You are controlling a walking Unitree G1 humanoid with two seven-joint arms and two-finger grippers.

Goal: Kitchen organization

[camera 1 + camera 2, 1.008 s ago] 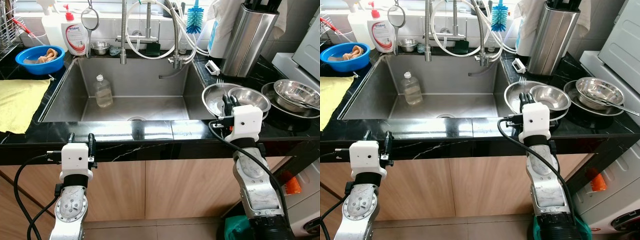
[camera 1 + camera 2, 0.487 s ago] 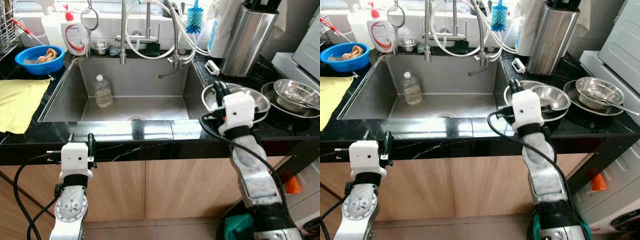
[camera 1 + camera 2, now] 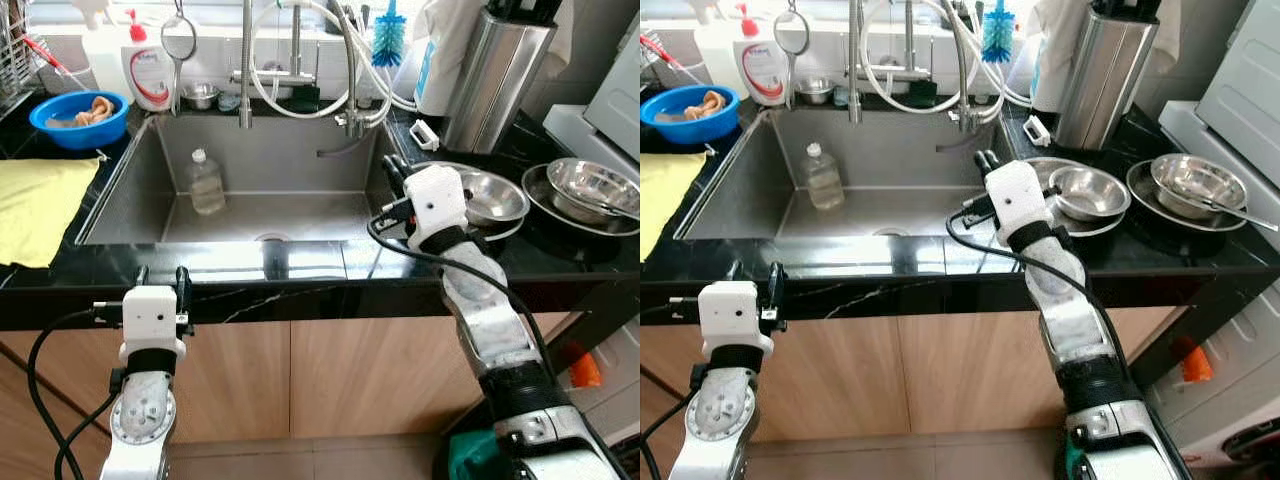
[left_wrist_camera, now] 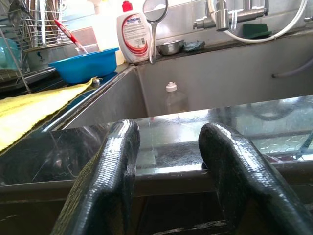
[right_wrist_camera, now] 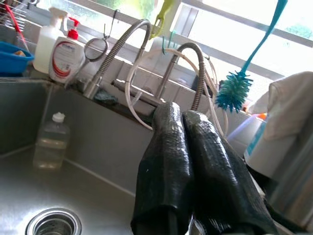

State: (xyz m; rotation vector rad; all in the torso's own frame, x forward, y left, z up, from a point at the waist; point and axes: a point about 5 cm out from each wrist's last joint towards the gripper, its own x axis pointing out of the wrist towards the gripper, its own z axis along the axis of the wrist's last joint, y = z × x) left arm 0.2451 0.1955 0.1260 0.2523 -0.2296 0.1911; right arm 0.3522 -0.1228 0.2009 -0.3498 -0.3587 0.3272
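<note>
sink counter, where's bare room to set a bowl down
The sink floor between the plastic bottle and its right wall is bare. So is the front counter edge, between yellow cloth and right gripper. The right counter is crowded with steel bowls.

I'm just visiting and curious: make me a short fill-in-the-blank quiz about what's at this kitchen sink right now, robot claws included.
1. The clear plastic bottle stands inside the ____.
2. The right claw, over the sink's right edge, has its two fingers ____.
3. The cloth spread on the counter left of the sink is ____ in colour.
4. The left claw, low in front of the counter edge, has its fingers ____.

Missing words: sink; shut; yellow; open
</note>
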